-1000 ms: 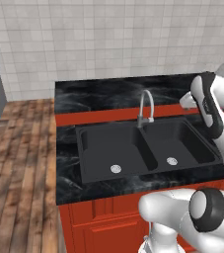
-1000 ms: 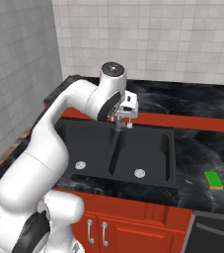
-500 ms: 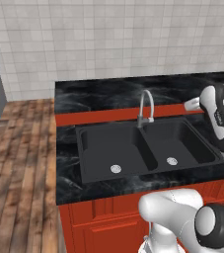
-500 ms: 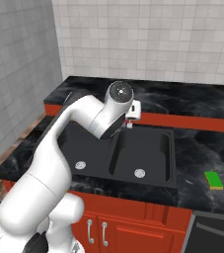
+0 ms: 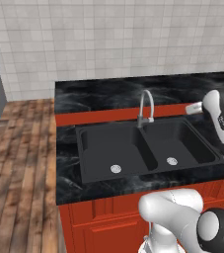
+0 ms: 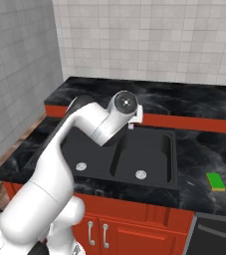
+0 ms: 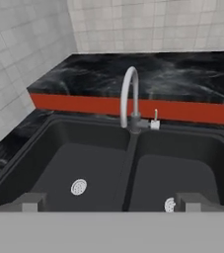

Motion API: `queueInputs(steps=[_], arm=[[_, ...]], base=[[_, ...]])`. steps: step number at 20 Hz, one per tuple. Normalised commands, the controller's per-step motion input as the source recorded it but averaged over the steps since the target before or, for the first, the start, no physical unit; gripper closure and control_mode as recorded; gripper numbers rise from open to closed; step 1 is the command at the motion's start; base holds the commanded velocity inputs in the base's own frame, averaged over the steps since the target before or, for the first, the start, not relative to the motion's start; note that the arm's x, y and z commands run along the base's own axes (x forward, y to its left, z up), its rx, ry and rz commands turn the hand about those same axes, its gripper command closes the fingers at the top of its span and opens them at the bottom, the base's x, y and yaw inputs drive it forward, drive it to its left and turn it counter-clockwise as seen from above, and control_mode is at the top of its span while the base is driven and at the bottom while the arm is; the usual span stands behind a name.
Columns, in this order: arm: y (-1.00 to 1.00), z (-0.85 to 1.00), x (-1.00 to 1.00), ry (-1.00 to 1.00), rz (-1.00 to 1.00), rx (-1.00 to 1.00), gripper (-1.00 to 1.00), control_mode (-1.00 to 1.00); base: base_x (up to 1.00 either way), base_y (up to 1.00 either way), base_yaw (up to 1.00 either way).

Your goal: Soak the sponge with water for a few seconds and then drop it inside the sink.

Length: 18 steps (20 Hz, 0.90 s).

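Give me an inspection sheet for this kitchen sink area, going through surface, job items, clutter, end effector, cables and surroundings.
Surface: glossy black marbled countertop over red cabinets.
Job's things: sponge lies green side up on the countertop, right of the sink; both basins dry, faucet not running, no water seen.
Clutter: nothing seen.
End effector: open, holding nothing, above the sink facing the faucet.
Cables: nothing seen.
Surroundings: tiled wall, wooden floor.

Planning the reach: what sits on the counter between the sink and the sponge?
Nothing: bare black countertop between the sink and the sponge, seen in the right base view.
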Motion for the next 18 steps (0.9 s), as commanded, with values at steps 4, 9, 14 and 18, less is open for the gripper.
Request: queueInputs(steps=[4, 9, 14, 18], arm=[[-0.05, 0.00, 0.01, -0.03, 0.07, 0.00, -1.00, -1.00], [-0.03, -0.06, 0.01, -0.09, 0.07, 0.00, -1.00, -1.00], [0.00, -0.37, 0.00, -0.15, 0.04, 0.00, -1.00, -1.00], [0.00, -0.50, 0.00, -0.12, 0.03, 0.00, -1.00, -1.00]], base=[[0.00, 0.00, 0.00], [0.00, 0.00, 0.00], [0.00, 0.00, 0.00], [0.00, 0.00, 0.00]])
